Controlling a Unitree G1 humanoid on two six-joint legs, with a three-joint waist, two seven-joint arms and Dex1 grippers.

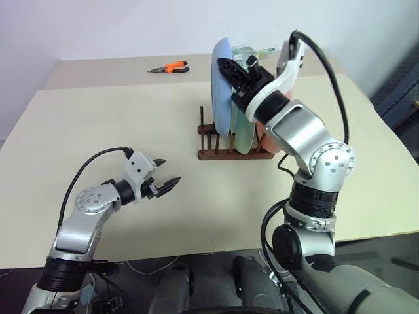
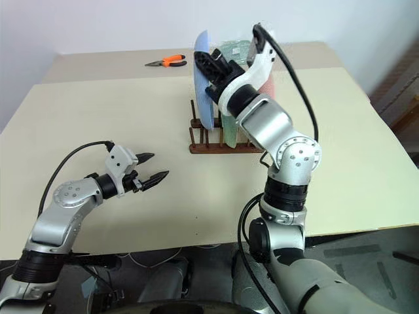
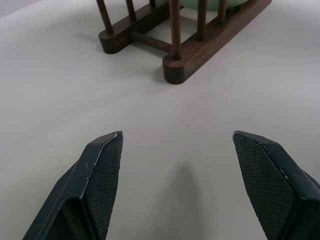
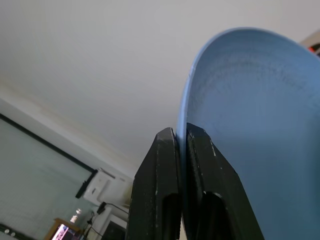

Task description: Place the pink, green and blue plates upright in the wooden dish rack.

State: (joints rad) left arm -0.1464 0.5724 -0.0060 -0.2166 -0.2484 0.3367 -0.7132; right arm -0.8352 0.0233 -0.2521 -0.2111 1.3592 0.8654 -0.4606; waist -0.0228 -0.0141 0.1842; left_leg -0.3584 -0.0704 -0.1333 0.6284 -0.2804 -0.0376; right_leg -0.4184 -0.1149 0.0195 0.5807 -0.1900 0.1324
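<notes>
The right pincer [image 4: 181, 137] was clamped on the rim of the blue plate [image 1: 220, 85], which was held upright over the left end of the wooden dish rack [image 1: 226, 154] on the bench [image 1: 98, 124]. The left pincer [image 1: 168, 175] was spread wide and empty, held low over bare bench in front of the rack. The green plate [image 1: 241, 134] was seen standing in the rack, largely covered by the blue one and the right arm; the pink plate [image 2: 267, 82] was mostly hidden (only a salmon edge showed). The plates looked plain and matte. Orange-handled pliers [image 1: 170, 67] lay far back.
</notes>
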